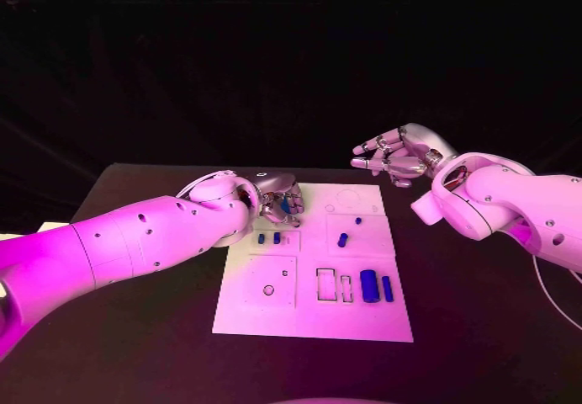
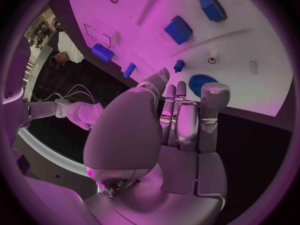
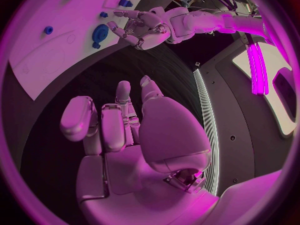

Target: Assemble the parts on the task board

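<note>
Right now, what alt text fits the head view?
The left hand hovers over the far-left corner of the white task board, where small blue parts lie. The right hand is raised beyond the board's far-right corner, holding nothing.

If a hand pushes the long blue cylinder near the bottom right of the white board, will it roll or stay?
The long blue cylinder looks round and lies on its side, so it would probably roll if pushed across its length. It looks solid and stiff, probably light. The white board looks flat and smooth, so the cylinder may also slide easily.
</note>
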